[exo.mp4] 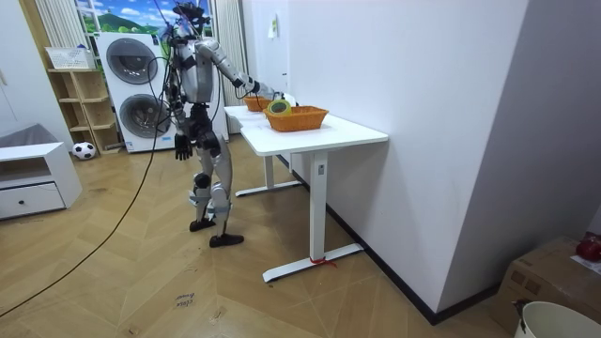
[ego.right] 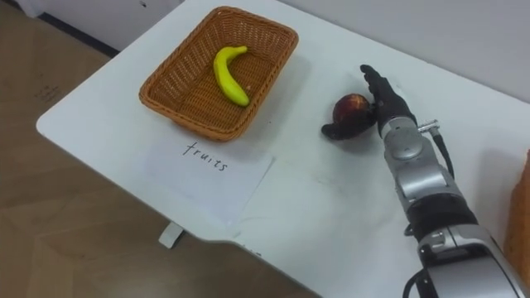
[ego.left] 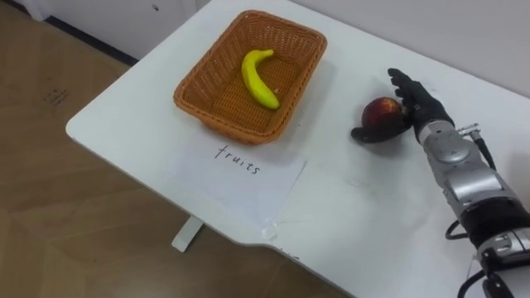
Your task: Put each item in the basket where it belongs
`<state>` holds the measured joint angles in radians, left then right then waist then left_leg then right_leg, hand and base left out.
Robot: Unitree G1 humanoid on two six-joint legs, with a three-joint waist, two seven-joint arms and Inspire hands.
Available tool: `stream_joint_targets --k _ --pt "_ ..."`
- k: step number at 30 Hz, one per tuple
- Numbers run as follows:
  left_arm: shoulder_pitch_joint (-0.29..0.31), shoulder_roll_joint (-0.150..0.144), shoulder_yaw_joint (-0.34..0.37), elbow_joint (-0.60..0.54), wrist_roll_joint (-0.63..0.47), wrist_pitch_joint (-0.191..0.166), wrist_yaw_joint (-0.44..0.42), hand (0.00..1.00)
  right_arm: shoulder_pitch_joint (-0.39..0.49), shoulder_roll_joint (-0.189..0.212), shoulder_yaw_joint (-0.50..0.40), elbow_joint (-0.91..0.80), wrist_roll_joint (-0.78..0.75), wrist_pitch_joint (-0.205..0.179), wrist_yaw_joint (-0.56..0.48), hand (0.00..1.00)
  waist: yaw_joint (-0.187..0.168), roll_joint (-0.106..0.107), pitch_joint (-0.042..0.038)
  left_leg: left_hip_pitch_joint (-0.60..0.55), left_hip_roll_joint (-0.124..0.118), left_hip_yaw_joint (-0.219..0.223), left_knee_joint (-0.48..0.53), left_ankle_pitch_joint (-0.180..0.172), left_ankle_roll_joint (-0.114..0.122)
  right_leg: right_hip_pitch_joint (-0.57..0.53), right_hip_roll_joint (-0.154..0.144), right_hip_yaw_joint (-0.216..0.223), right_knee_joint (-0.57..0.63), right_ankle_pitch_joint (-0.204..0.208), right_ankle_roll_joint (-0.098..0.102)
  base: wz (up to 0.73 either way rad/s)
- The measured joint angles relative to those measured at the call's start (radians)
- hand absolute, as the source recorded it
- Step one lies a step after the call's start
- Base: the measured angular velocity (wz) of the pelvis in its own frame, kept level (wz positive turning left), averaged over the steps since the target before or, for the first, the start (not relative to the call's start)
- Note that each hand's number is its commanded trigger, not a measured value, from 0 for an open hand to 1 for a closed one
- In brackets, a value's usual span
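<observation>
Two baskets [exo.mp4: 300, 120] on room view's table [exo.mp4: 349, 137]

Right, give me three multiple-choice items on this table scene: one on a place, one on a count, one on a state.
1. Where is the banana?
A. on the paper sheet
B. in the wicker basket
C. on the floor

2. How many fruits lie in the basket?
A. one
B. two
C. none

3. How does the right hand meet the apple?
A. hovers clear of it
B. presses it into the basket
C. thumb and fingers round it

Answers: 1 B, the banana lies inside the basket's walls; 2 A, the banana is alone in there; 3 C, the apple sits between thumb and fingers, outside the basket.
</observation>
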<state>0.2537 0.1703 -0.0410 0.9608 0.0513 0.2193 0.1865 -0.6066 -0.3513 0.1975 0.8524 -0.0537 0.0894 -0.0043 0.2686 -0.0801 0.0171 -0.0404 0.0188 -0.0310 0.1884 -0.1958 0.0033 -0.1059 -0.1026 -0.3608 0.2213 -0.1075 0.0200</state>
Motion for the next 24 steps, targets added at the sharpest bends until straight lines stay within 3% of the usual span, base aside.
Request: stream_joint_targets --k 1,2,6,10,17,24 --pt "-0.003 0.0 -0.001 0.0 0.0 0.003 -0.006 0.0 -0.004 -0.002 0.0 0.007 -0.008 0.001 0.012 0.82 0.004 0.0 0.0 0.0 0.001 0.0 -0.001 0.0 0.0 0.0 0.001 -0.003 0.0 0.001 -0.001 0.0" --pt "-0.01 0.0 0.0 0.002 0.0 0.007 -0.013 0.0 -0.004 -0.006 0.0 0.011 -0.023 0.001 0.021 1.0 0.01 0.0 -0.0001 0.0 0.002 0.0 -0.001 -0.001 -0.001 0.001 0.001 -0.008 0.0 0.002 -0.002 0.0" --pt "-0.02 -0.001 0.0 0.001 0.0 0.019 -0.033 0.0 -0.027 -0.01 0.0 0.043 -0.082 0.0 0.029 1.0 0.014 0.001 0.0 0.001 0.004 0.0 -0.001 -0.001 -0.001 0.003 0.002 -0.018 0.0 0.003 -0.005 0.0" --pt "-0.024 0.004 -0.002 0.001 0.0 0.029 -0.041 0.0 -0.064 -0.03 0.014 0.098 -0.114 0.006 0.025 1.0 0.02 0.001 0.0003 0.004 0.005 -0.001 -0.001 -0.002 -0.002 0.007 0.0 -0.056 -0.001 0.005 -0.008 0.0" --pt "-0.045 0.005 -0.002 0.004 0.001 0.034 -0.04 0.0 -0.085 -0.064 0.017 0.127 -0.114 0.027 0.016 1.0 0.048 -0.004 0.0011 0.02 0.006 0.0 -0.016 -0.002 -0.003 0.017 0.002 -0.062 -0.006 0.005 -0.008 -0.01" --pt "-0.047 0.007 0.0 0.004 0.001 0.037 -0.04 0.0 -0.085 -0.063 0.02 0.127 -0.113 0.07 0.032 1.0 0.064 -0.013 0.0006 0.035 0.007 0.001 -0.02 -0.002 -0.003 0.033 0.007 -0.06 -0.02 0.005 -0.007 -0.01"
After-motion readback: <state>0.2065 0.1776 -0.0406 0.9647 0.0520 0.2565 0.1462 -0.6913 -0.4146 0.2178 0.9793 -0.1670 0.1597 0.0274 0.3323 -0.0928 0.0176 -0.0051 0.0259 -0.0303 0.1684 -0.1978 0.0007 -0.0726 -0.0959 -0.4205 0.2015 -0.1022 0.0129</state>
